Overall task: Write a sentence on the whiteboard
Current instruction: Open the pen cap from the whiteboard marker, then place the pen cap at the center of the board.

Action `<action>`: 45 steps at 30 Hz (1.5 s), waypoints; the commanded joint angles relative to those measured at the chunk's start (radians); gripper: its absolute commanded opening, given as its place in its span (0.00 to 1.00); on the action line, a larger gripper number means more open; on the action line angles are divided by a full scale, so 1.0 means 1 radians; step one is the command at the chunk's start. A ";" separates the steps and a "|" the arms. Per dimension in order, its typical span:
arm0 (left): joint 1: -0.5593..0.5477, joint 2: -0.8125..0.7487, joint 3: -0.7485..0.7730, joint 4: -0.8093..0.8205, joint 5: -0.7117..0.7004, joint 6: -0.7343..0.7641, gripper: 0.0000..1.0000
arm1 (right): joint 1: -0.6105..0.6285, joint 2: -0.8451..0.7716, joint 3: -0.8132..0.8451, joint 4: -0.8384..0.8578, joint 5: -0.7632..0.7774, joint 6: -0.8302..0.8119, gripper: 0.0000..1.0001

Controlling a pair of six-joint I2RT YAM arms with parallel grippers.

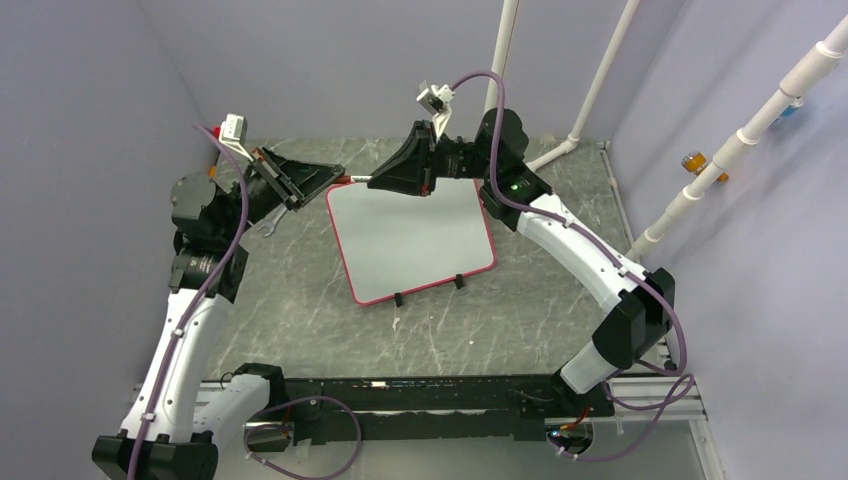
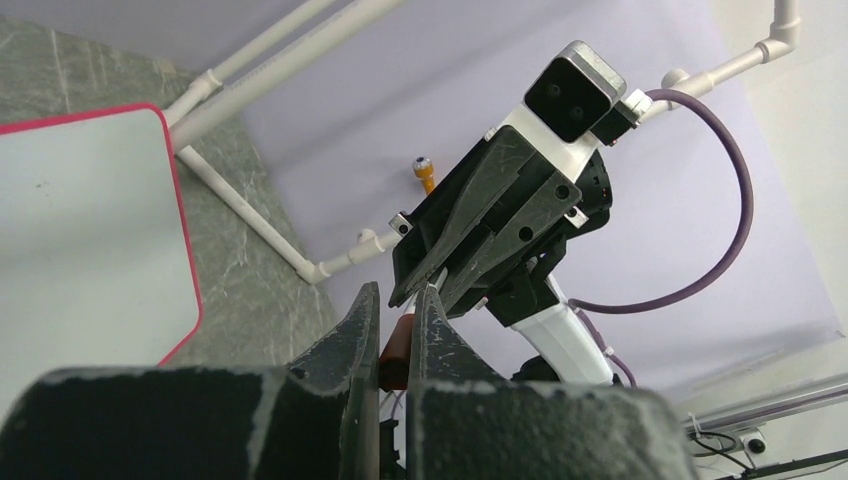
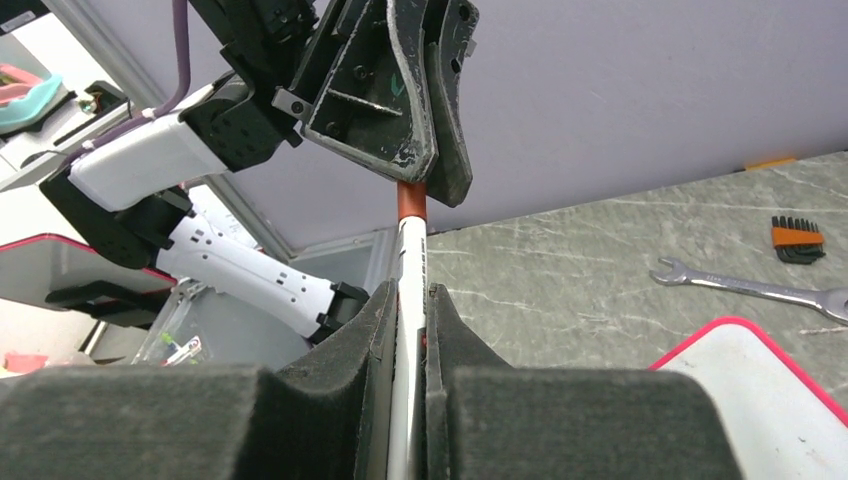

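Just beyond the whiteboard (image 1: 410, 240), the right tool (image 3: 410, 300) grips the marker (image 3: 411, 250); the left tool (image 2: 398, 300) clamps its mostly hidden cap (image 3: 411, 200).

I worked in a robotics lab cell, not a home or a shop. Plain lilac walls (image 1: 90, 150) boxed in a grey marble-patterned bench (image 1: 300, 330), and a frame of white plastic pipes (image 1: 600, 80) stood at its far corner. My left arm (image 1: 190, 340) and right arm (image 1: 580, 245) were mounted on a black rail (image 1: 430, 385) at the near edge, with purple cables (image 2: 746, 200) looped along them. A spanner (image 3: 745, 290) and a set of hex keys (image 3: 797, 240) lay loose on the bench.
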 commanded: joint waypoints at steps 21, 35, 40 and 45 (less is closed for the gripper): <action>0.214 -0.087 -0.031 -0.481 -0.146 0.303 0.00 | -0.095 -0.316 -0.297 -0.108 0.078 -0.131 0.00; 0.216 -0.194 -0.404 -0.678 -0.505 0.503 0.00 | -0.097 -0.413 -0.453 -0.274 0.235 -0.122 0.00; 0.216 -0.194 -0.516 -0.685 -0.654 0.450 0.00 | -0.095 -0.421 -0.484 -0.283 0.255 -0.124 0.00; 0.216 -0.222 -0.602 -0.662 -0.723 0.400 0.00 | -0.097 -0.429 -0.511 -0.279 0.269 -0.120 0.00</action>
